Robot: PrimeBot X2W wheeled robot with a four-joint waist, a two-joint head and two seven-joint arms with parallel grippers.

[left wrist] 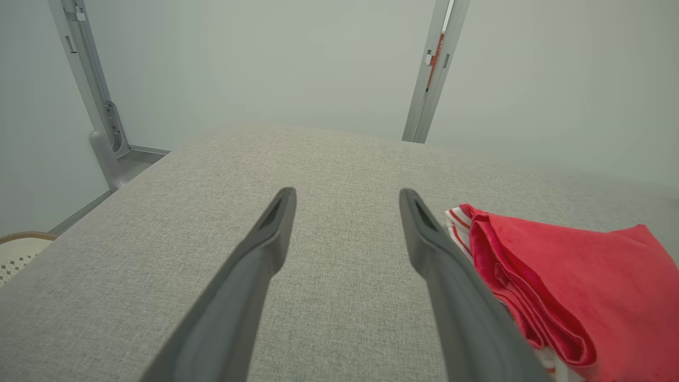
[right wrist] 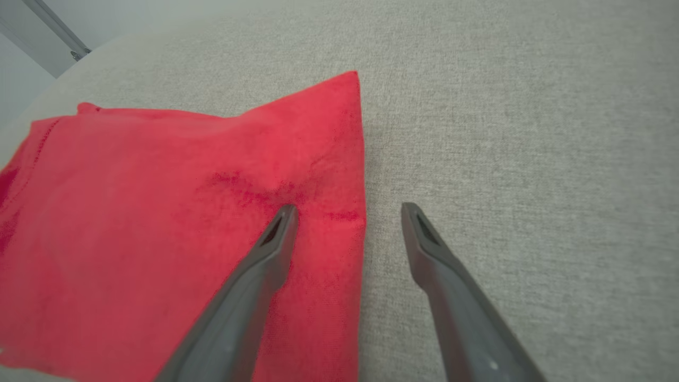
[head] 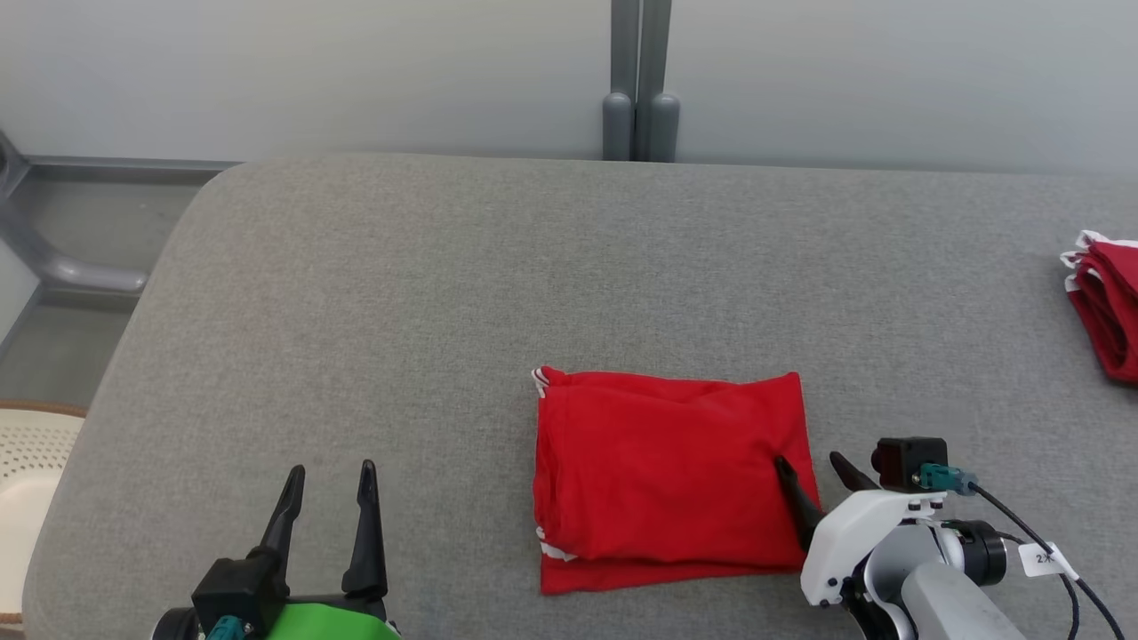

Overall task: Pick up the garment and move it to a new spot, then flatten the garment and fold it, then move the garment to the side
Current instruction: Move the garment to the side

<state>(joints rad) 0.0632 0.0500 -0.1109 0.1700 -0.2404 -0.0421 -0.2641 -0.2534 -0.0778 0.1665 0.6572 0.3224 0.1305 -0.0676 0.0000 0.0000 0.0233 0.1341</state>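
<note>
Nearest us, the left gripper [head: 332, 468] hangs over the bare grey cushion [head: 400, 293], its 2 fingers spread wide and holding nothing. The right gripper [head: 809, 460] is just as wide and just as empty, but it straddles the right edge of the red garment [head: 667, 471]. 1 finger is over the cloth and the other over the grey surface just beside it; we cannot tell if either touches.

The garment lies folded in a neat rectangle at the cushion's near middle, slightly longer left to right. It is well to the right of the left gripper, so we judge the right arm is the one placed to take it.

Farther off, a second red pile [head: 1107, 302] sits at the right rim, and a grey post [head: 640, 116] stands behind.
</note>
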